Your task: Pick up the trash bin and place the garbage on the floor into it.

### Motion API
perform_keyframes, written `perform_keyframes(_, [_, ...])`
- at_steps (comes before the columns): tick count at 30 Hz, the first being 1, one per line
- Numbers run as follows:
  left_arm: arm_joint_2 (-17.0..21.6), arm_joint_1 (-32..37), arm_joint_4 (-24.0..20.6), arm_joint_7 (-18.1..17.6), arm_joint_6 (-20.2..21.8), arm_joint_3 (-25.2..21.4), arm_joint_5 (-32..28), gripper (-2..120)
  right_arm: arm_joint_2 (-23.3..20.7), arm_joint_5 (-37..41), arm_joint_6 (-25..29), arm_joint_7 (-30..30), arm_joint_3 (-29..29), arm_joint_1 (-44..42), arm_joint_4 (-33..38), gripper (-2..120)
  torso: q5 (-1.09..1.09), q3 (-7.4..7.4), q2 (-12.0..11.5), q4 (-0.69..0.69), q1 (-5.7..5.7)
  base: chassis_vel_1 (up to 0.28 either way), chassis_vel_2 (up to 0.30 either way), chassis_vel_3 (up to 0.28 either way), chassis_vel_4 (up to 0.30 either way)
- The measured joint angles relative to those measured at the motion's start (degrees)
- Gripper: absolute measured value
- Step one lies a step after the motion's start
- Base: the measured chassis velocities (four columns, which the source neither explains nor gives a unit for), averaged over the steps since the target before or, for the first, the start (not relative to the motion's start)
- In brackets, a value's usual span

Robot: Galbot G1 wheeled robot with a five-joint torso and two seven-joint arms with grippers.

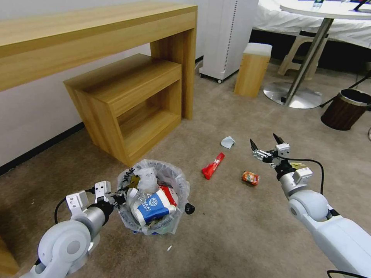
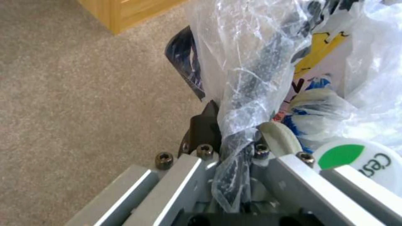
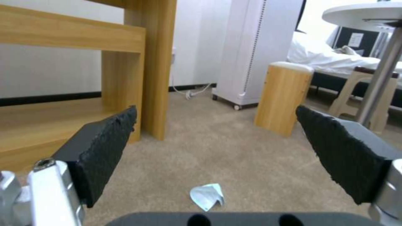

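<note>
Litter on the floor point(image 1: 239, 231) includes a red wrapper point(image 1: 213, 165), a crushed can point(image 1: 250, 177) and a pale crumpled paper. The right tool point(image 1: 266, 144) hovers wide open and empty above them. The left tool point(image 1: 116, 197) is clamped on the rim of the trash bin point(image 1: 154, 197), which is stuffed with cartons and cups.

Carpet point(image 1: 232, 231) beige. Bin liner point(image 1: 176, 181) translucent white w/ black lettering, yellow mark. Paper cup point(image 1: 154, 206) in bin blue & white. Wrapper point(image 1: 213, 166) red. Crushed can point(image 1: 250, 177) orange. Crumpled paper point(image 3: 207, 196) pale blue-white. Far bin point(image 1: 344, 110) dark brown, metal rim.
</note>
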Motion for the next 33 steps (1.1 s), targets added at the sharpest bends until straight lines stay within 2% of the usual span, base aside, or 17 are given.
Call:
perform_keyframes(9, [-0.05, -0.31, 0.0, -0.55, -0.29, -0.61, -0.19, 0, 0.51, -0.48, 1.08, 0.2, 0.15, 0.0, -0.84, 99, 0.0, 0.0, 0.0, 0.0, 0.0, 0.0, 0.0, 0.0, 0.0])
perform_keyframes(26, [-0.23, 0.16, -0.33, -0.62, -0.45, -1.22, 0.06, 0, 0.76, -2.79, -1.37, 2.57, 1.09, -0.15, -0.86, 100, 0.0, 0.0, 0.0, 0.0, 0.0, 0.0, 0.0, 0.0, 0.0])
perform_keyframes(33, [-0.31, -0.03, -0.31, -0.56, -0.53, -1.06, 0.16, 0, 0.45, -2.86, -1.59, 2.76, 1.34, -0.33, -0.74, 99, -0.01, 0.0, 0.0, 0.0, 0.0, -0.126, 0.127, 0.123, -0.134])
